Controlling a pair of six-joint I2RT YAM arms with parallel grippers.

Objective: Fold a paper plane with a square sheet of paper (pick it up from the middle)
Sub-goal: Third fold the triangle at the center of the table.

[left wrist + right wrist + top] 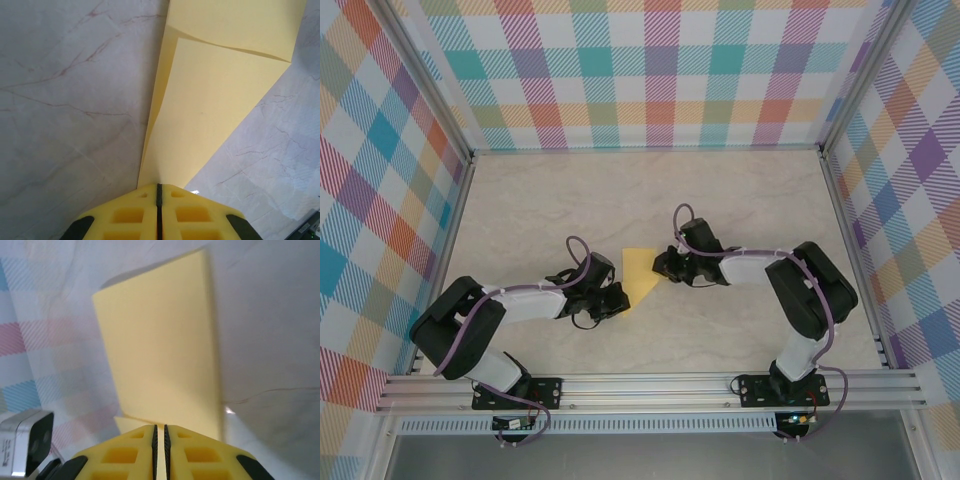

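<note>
Paper (pixel 640 273) between left gripper (pixel 621 299), right gripper (pixel 661 267)

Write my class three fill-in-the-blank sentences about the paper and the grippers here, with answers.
The folded sheet of paper is ___ in colour.
The left gripper is ___ on one tip of it.
Counting the right gripper, ___ grippers are at it.
Missing words: yellow; shut; two.

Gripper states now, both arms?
Left gripper: shut on the folded yellow paper sheet.
Right gripper: part open at the same sheet.
</note>
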